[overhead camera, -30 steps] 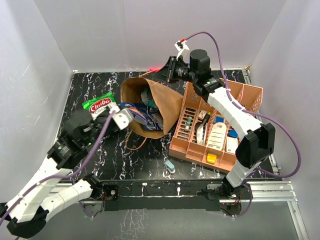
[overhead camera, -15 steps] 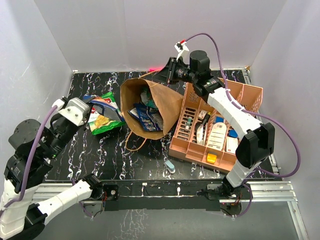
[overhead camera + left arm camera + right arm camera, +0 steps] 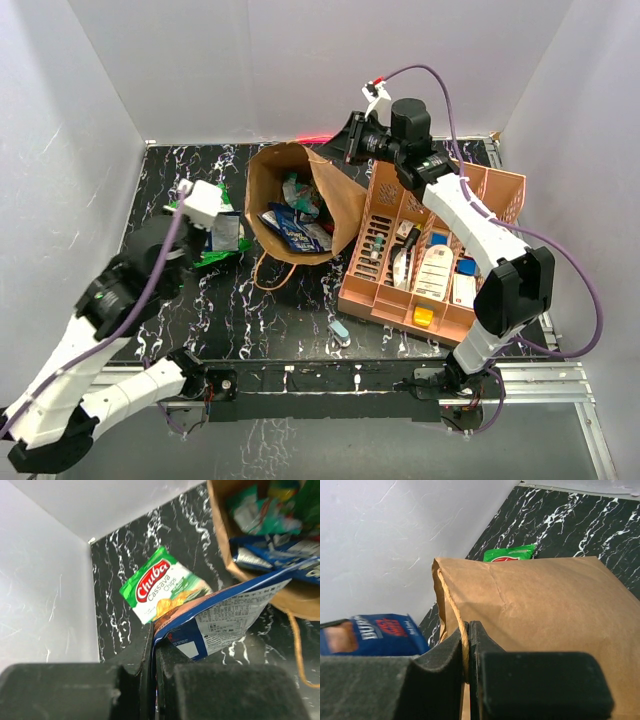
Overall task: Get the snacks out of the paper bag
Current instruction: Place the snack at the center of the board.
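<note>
The brown paper bag [image 3: 340,205] lies on its side, mouth up and left, with several foil snacks [image 3: 298,212] inside. My right gripper [image 3: 350,142] is shut on the bag's twisted handle [image 3: 464,630] at the far rim and holds the bag [image 3: 545,610] up. My left gripper [image 3: 215,222] is shut on a blue snack packet [image 3: 225,615] just left of the bag, above the green "Chuba" packet [image 3: 160,585] lying on the table. The blue packet [image 3: 375,632] and the green one [image 3: 510,554] also show in the right wrist view. More snacks [image 3: 270,510] sit in the bag mouth.
An orange slotted tray [image 3: 500,190] with small items stands right of the bag. A pale-blue capsule [image 3: 340,332] lies near the front edge. The bag's other loop handle [image 3: 265,280] rests on the black marbled table [image 3: 260,330]. Something pink-red [image 3: 315,137] shows behind the bag. White walls enclose three sides.
My left gripper drew the blue packet out of the bag to the left, over the green packet. My right gripper shifted slightly right with the handle, and the bag stands more upright.
</note>
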### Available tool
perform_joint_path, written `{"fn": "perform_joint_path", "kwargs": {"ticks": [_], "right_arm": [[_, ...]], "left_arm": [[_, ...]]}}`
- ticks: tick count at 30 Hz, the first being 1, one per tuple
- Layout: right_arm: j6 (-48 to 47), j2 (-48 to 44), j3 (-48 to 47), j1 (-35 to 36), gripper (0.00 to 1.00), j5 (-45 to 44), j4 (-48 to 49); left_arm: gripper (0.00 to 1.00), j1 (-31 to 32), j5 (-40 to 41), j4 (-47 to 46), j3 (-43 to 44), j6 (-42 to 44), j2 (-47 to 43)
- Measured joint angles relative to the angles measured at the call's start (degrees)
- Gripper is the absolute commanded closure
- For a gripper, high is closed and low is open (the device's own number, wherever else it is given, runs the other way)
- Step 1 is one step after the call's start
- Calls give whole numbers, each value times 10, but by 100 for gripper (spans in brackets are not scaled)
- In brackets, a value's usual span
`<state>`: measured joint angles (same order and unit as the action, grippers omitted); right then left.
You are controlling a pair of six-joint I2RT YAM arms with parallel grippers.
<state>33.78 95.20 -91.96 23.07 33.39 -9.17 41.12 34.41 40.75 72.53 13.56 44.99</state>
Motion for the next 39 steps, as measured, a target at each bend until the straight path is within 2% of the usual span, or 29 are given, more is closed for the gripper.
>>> {"fn": "perform_joint_path", "kwargs": {"ticks": [5, 8, 11, 15, 18, 24, 29, 33, 39], "right_arm": [[-4, -10, 9, -17, 93, 6, 0], [-6, -16, 15, -24, 93, 11, 0], [-7, -19, 19, -30, 93, 14, -2], [-7, -19, 19, -36, 93, 19, -3], [-7, -19, 19, -38, 93, 23, -3], [-7, -19, 19, -38, 93, 31, -3], [-7, -19, 19, -38, 93, 37, -5], [-6, -19, 19, -40, 93, 41, -5], [-1, -19, 19, -41, 93, 55, -5]], "left_arm": [[100, 0, 49, -48, -105, -3, 25], [100, -5, 78, -85, -112, 9, 59], [100, -56, 76, -160, -112, 29, 104], [100, -198, 29, -253, -113, 47, 164], [100, -247, 4, -355, -129, 95, 213], [100, -274, -120, -564, -184, 191, 316], [100, -285, -203, -673, -303, 260, 369], [100, -287, -253, -720, -424, 278, 360], [100, -287, -258, -740, -485, 267, 324]]}}
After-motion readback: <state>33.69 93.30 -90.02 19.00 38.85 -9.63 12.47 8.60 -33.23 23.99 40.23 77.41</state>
